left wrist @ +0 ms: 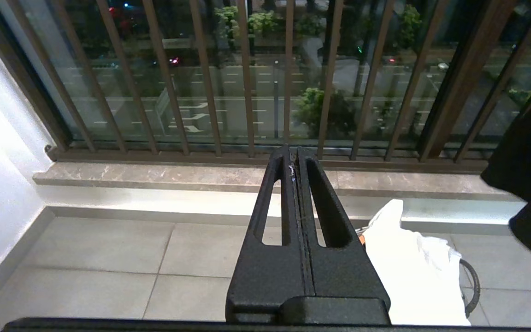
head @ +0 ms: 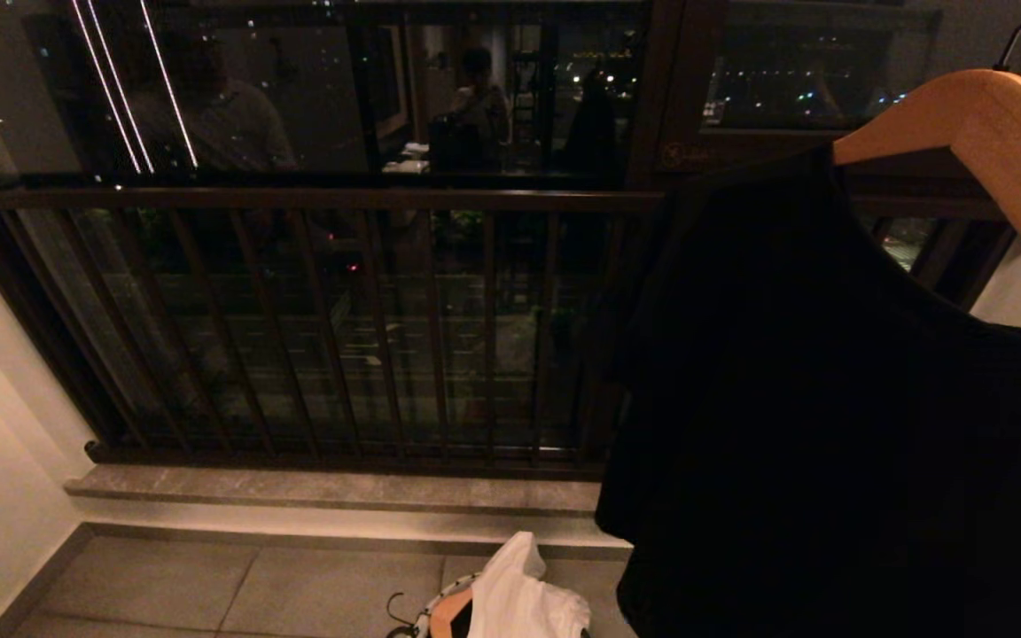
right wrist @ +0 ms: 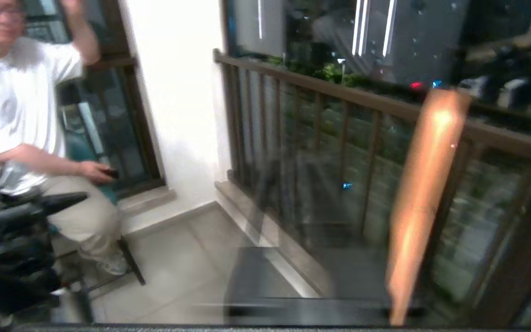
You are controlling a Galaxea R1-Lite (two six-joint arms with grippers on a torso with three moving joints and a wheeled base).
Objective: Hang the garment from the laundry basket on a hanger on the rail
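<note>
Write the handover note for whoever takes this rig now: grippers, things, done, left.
Left gripper: shut, empty, parked above the floor facing the window bars.
Right gripper: shut; its wrist view is blurred and does not show anything in its grip.
Black garment already sits on the wooden hanger, up at the right.
Laundry basket stands on the floor below, with a white garment in it.
The rail is not in view, so confirm the hanger's hook is on it.

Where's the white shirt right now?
In the head view the white shirt is low down near the middle, heaped in the laundry basket on the tiled floor, just left of the hanging black shirt.
</note>
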